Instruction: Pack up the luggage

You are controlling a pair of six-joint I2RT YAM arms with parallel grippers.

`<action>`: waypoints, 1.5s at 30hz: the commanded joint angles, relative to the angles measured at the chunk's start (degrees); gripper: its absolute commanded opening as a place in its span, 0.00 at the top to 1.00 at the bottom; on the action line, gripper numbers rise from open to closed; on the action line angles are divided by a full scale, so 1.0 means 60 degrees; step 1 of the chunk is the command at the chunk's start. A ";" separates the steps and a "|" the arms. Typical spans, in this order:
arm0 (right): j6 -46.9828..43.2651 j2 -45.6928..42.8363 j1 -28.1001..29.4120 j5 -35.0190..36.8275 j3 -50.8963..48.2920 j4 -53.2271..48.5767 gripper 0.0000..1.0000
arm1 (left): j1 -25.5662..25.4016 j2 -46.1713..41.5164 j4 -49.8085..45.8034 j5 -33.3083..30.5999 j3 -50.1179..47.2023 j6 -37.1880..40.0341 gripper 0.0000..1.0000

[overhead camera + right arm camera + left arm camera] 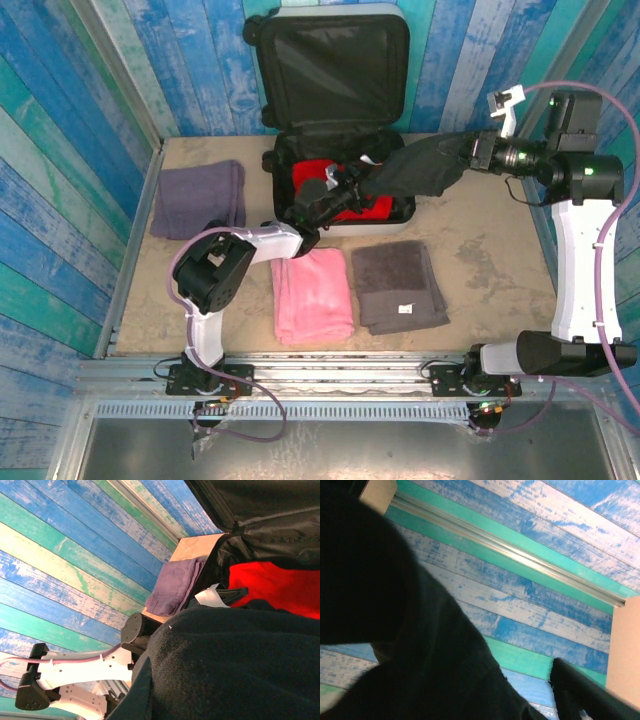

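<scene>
**Position.** The luggage (335, 75) lies open at the far centre of the table (500, 260). Its lid stands upright against the far wall (200, 70), and its base lies flat in front of the lid. A red item (312, 170) lies in the base.

**End effectors.** The right gripper (474, 150) is closed on the right end of a black cloth (420, 168) and holds it raised just right of the base. The cloth runs left over the base's right rim to the left gripper (338, 192), which sits above the red item. The left jaws are open, but how wide their gap is cannot be determined: in the left wrist view the cloth (420, 655) obscures it.

**Hazards.**
- Releasing the right end here would probably leave the cloth draped over the right rim, which would obstruct lid closure.
- If the left jaws close with no cloth between them, that end may sag and bunch on the red item.
- Closing low may pinch the red item or the lining together with the cloth.
- Opposed pulling by the two arms may strip the cloth from one grip.
</scene>
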 commanded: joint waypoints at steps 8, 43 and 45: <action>0.0096 0.0635 0.0237 -0.0778 0.0453 0.0568 1.00 | 0.0686 0.0014 -0.0647 0.0037 0.0238 0.1634 1.00; -0.1332 0.8455 0.2798 0.3472 0.5765 -0.0537 1.00 | 0.1671 -0.3660 -0.4061 -0.3988 -0.0656 1.1110 1.00; -0.1309 0.8627 0.2798 0.3732 0.5789 -0.0537 1.00 | 0.1668 -0.3360 -0.3902 -0.3872 -0.0641 1.1234 1.00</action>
